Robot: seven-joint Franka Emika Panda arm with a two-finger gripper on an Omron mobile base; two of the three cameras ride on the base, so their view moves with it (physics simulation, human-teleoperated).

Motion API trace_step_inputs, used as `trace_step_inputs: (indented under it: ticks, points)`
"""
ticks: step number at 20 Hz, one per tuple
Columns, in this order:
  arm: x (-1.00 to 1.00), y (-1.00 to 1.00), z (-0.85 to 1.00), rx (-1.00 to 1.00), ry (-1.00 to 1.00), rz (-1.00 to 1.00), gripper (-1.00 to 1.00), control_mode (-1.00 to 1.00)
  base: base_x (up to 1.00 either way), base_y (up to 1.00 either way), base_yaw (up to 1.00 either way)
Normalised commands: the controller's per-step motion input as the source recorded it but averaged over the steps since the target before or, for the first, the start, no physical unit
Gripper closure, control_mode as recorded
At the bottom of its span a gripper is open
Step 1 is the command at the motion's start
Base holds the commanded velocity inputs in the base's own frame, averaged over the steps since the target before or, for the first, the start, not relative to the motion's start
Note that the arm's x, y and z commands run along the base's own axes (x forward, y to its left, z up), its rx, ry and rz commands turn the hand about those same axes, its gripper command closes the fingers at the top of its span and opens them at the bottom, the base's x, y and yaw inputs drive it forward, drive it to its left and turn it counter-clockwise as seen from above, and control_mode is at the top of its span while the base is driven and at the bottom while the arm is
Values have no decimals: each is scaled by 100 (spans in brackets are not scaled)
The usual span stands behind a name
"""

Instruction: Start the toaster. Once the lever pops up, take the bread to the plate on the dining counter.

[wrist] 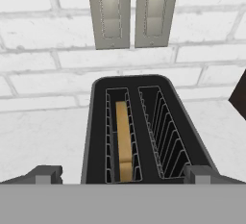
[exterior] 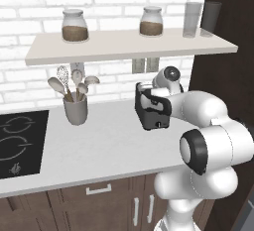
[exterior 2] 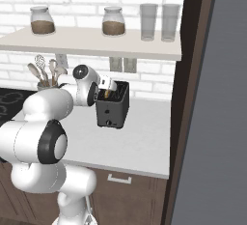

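— Where's the toaster (wrist: 144, 131)?
— On the pale, speckled worktop (exterior: 99, 145) by the white brick wall: a boxy black shell with two wire-caged slots.
— And the claw (wrist: 122, 174)?
— Spread wide, empty, one tip outside each side of the toaster, just above it.
— The bread (wrist: 124, 143)?
— A thin golden slice, upright in the left slot, between the tips.

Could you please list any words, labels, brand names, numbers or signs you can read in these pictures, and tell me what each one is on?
There is no readable text in any of the views.
The toaster has no brand name or numbers on its body.
The stovetop shows ring outlines and a small mark that is too small to read.
The two wall plates and the jars on the shelf are unlabelled.
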Motion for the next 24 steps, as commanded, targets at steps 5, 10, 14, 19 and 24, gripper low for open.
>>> trace_step_inputs:
  ticks: [5,10,14,19,24]
  points:
    - [0,0,0,0,0,0,-100,-100,0,0,0]
    - [0,0,0,0,0,0,-100,-100,0,0,0]
    - [0,0,0,0,0,0,-100,-100,0,0,0]
    - [0,0,0,0,0,0,-100,-100,0,0,0]
    - [0,0,0,0,0,0,-100,-100,0,0,0]
